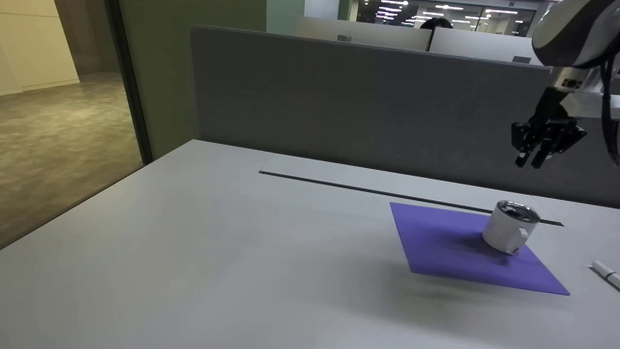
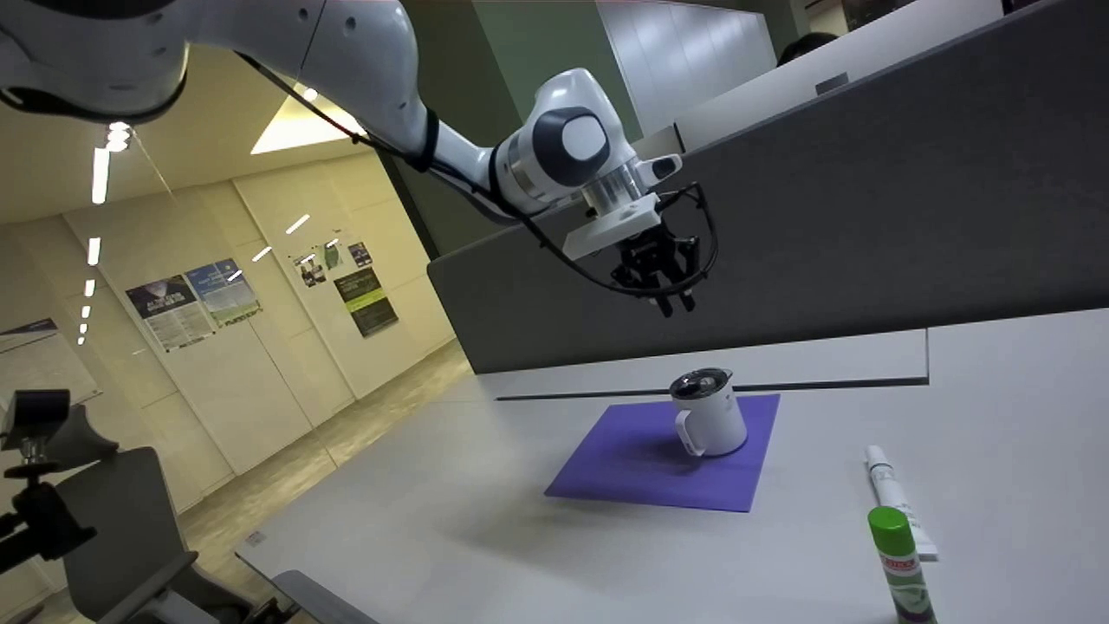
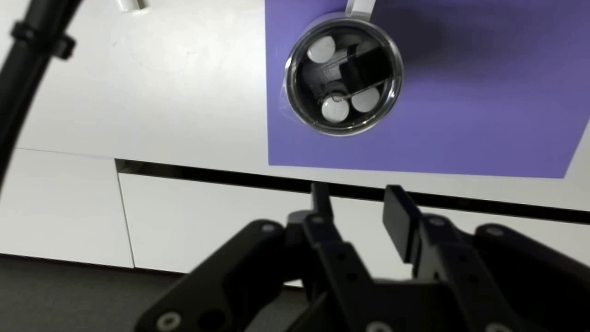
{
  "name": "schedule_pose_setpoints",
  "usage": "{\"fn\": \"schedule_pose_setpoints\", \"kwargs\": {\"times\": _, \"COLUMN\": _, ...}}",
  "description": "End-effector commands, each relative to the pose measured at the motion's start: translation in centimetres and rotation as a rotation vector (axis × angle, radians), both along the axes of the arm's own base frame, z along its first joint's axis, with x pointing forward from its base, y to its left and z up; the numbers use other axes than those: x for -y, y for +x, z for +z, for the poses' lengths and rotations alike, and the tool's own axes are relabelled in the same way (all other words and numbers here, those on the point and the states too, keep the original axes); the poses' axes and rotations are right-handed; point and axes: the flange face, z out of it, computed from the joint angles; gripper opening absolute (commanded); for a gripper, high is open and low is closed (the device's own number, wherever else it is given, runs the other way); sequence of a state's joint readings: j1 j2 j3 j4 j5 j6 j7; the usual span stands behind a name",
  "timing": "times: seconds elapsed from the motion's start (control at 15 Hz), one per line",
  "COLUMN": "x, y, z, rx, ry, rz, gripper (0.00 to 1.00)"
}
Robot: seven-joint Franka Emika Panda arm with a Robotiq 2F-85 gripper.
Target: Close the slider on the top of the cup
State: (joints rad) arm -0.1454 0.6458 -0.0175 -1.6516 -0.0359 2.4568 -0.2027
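Standing lower than hand (image 3: pixel 357 198), apart: cup (image 1: pixel 503 232) on purple sheet (image 1: pixel 436 242).

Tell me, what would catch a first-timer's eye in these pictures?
Probably the flat, bright purple sheet on the white table, with a white cylindrical cup with a clear round lid standing upright on it. Next, a jointed white-and-grey robot arm extends from the upper left in an exterior view. At its end, a black two-fingered gripper hangs open above the table, holding nothing.
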Motion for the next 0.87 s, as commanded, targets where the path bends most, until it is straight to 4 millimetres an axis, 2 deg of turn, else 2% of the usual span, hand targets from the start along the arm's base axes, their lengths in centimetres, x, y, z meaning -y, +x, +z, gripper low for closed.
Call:
{"fn": "schedule_pose_setpoints", "kwargs": {"times": 0.0, "x": -0.5, "y": -1.8, "z": 1.9, "rx": 0.019, "ry": 0.013, "rz": 0.016, "gripper": 0.67}}
{"fn": "schedule_pose_setpoints", "kwargs": {"times": 0.27, "x": -0.8, "y": -2.8, "z": 2.6, "rx": 0.037, "ry": 0.013, "rz": 0.022, "gripper": 0.95}}
{"fn": "schedule_pose_setpoints", "kwargs": {"times": 0.33, "x": -0.9, "y": -3.1, "z": 2.8, "rx": 0.040, "ry": 0.012, "rz": 0.023, "gripper": 0.99}}
{"fn": "schedule_pose_setpoints", "kwargs": {"times": 0.53, "x": -0.8, "y": -4.0, "z": 2.8, "rx": 0.000, "ry": -0.006, "rz": 0.014, "gripper": 1.00}}
{"fn": "schedule_pose_setpoints", "kwargs": {"times": 0.6, "x": -0.9, "y": -2.6, "z": 2.0, "rx": 0.016, "ry": 0.000, "rz": 0.022, "gripper": 1.00}}
{"fn": "schedule_pose_setpoints", "kwargs": {"times": 0.8, "x": -0.8, "y": -3.2, "z": 2.0, "rx": 0.008, "ry": 0.000, "rz": 0.020, "gripper": 1.00}}
